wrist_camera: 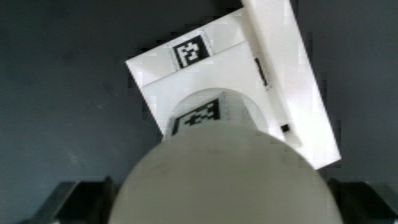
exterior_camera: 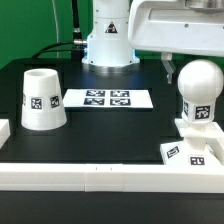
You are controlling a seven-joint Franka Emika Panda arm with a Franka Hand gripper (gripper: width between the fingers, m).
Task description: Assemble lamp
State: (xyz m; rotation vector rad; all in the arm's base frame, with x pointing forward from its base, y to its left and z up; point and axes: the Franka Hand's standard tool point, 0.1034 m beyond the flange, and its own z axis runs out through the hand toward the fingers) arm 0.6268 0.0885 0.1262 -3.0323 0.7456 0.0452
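Found the bulb (exterior_camera: 198,92) upright on the base (exterior_camera: 186,140), with the join between them in sight below the bulb's own swell. Saw the near and left slopes of the base, cut off at the exterior view's right edge. Lost much of the base in the wrist view too, blocked by the bulb looming blurred in front. Made out the gripper (wrist_camera: 222,205) only as two dark fingers (wrist_camera: 80,200), one at either side of the bulb and spread to about its width. Could not tell pads pressing from pads standing just clear, so could not call the bulb held or free. Caught the arm (exterior_camera: 180,28) above the base in the exterior view as a white blur, cropped by the top edge. Noted bare black table (exterior_camera: 110,135) to the exterior view's left of the base, open as far as the marker board (exterior_camera: 105,98). Placed the shade (exterior_camera: 40,98) wide end down, well apart from the base, beyond that board. Marked a white rail (exterior_camera: 90,176) close along the front of the base, with little room left there. Read no words anywhere: only black-and-white square tags (exterior_camera: 197,112), two on the bulb, two on the base, two on the shade, four on the marker board.
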